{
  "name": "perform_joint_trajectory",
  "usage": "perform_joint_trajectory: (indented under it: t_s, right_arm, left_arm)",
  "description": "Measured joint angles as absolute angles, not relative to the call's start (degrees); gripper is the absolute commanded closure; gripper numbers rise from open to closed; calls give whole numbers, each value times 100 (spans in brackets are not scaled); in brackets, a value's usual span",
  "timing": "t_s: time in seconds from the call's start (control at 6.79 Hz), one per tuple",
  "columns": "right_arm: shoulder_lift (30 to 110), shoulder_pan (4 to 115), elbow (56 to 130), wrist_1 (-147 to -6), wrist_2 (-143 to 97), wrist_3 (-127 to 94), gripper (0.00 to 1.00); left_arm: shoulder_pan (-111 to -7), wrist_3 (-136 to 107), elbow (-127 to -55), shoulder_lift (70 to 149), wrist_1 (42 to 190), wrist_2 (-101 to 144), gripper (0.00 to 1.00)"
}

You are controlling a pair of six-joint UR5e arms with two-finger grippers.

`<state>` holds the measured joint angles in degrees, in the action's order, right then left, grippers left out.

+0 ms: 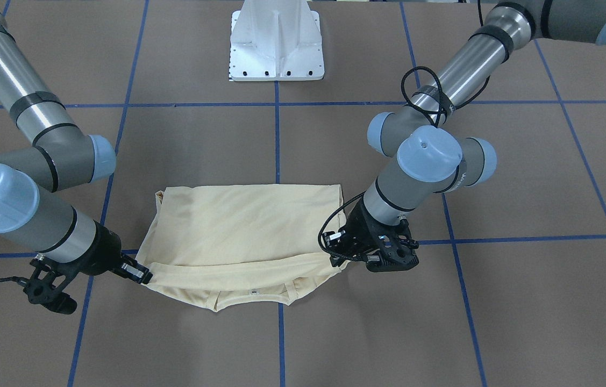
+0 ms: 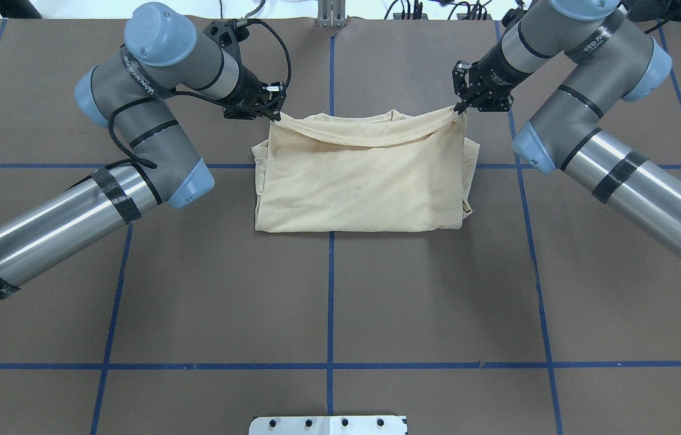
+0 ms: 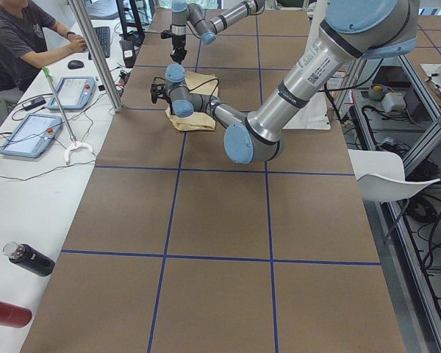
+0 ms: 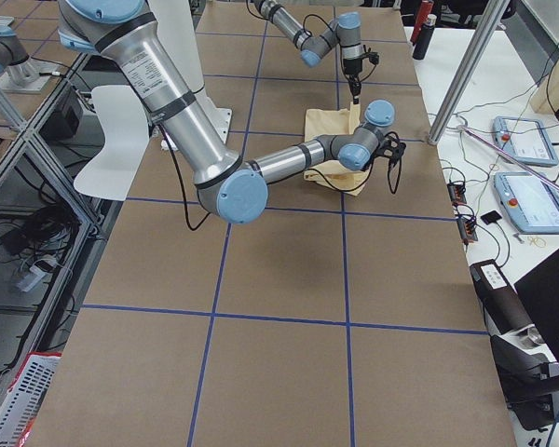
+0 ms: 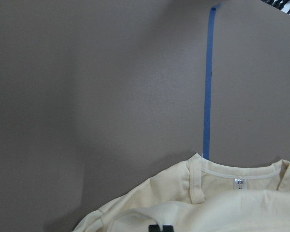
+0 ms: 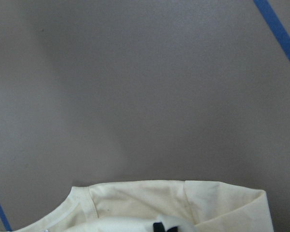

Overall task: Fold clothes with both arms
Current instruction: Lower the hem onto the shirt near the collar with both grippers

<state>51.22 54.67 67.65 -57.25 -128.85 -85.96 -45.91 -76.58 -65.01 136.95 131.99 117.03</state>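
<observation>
Front-facing view: the shirt (image 1: pixel 243 226) is recorded between the two claws, part-folded on the table (image 1: pixel 523 301). The right claw (image 1: pixel 144 276) and the left claw (image 1: pixel 336 261) are each seen clamped on one end of a raised edge, which sags midway between them. The collar and neck label (image 1: pixel 252 291) are shown lying just beyond that edge; the label is not seen from overhead. Overhead view: the bulk of the shirt is shown lying behind both claws, toward the robot, with stacked layers jutting out beneath each claw; the squareness of the near fold is shown here and in the front view. Side views: the shirt is seen as a small pale patch between the near and far claws, and closure cannot be judged. Left wrist view: black fingertips (image 5: pixel 154 228) are seen together on cloth, the collar ahead and a blue tape line (image 5: pixel 209 82) beyond. Right wrist view: the tips are likewise pinched on cloth, with a shoulder seam ahead. Risks judged: the thin knit could be pulled out of one claw if overstretched; unequal travel would skew the fold; lower layers could be dragged along; the sag could be laid down as a crease.
</observation>
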Motion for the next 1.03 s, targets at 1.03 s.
perform_joint_trajectory:
  t_s: [1.03]
  right_arm:
    - [5246, 5423, 6666, -5741, -12745, -8587, 100]
  left_arm:
    - [-4588, -7644, -6356, 13577, 13186, 11611, 100]
